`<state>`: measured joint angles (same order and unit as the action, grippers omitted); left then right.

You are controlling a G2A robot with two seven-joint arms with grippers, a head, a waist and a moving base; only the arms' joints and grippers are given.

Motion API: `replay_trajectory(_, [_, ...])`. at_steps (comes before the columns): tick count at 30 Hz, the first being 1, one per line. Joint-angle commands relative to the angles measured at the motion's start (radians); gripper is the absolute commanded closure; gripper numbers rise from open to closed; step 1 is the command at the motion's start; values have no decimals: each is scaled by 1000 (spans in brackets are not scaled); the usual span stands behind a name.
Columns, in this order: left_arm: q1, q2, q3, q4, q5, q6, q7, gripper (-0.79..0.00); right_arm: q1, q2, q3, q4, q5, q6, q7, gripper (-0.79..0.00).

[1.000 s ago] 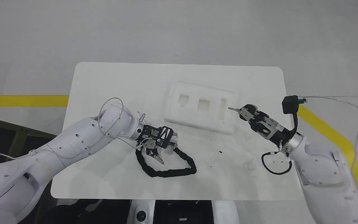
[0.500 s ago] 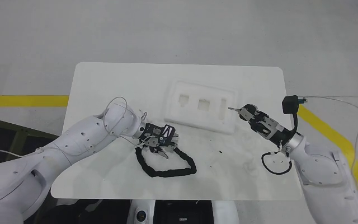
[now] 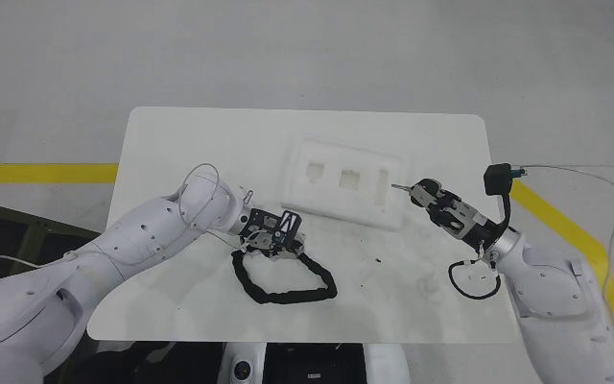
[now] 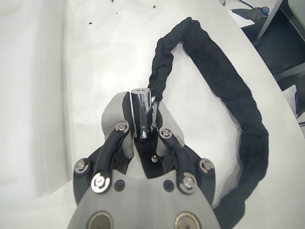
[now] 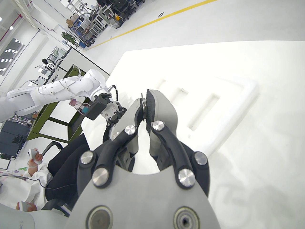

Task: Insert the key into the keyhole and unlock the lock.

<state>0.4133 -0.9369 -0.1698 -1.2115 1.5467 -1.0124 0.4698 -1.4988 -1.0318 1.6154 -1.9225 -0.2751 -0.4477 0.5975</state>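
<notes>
Black fabric-sleeved chain (image 4: 228, 77) loops on the white table (image 3: 192, 144) at my 6 o'clock. I've got the left gripper (image 4: 143, 101) clamped narrow on its chrome lock cylinder (image 4: 140, 110), at 7. Right gripper (image 5: 144, 103) at 3, pinched nearly closed on the small silver key (image 3: 398, 186), blade pointing to 9. White foam tray (image 3: 317, 197) sits at 1 o'clock from the lock.
</notes>
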Motion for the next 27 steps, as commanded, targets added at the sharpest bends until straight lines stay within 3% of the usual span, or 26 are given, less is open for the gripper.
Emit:
replay_trajectory(1, [-1,0,0,0,-4,0,7,-83,0,0,0,0,0,0,0,0])
replay_trajectory(2, [-3,0,0,-2,-5,0,13,-31,0,0,0,0,0,0,0,0])
replay_trajectory(4, [-5,2,0,-3,-3,0,21,0,0,0,0,0,0,0,0,0])
replay_trajectory(15, [-29,14,-33,-22,-26,14,39,0,2,0,-22,-30,-6,15,15,0])
replay_trajectory(27, [25,22,-141,-87,-99,153,21,0,64,4,-133,-193,38,210,228,0])
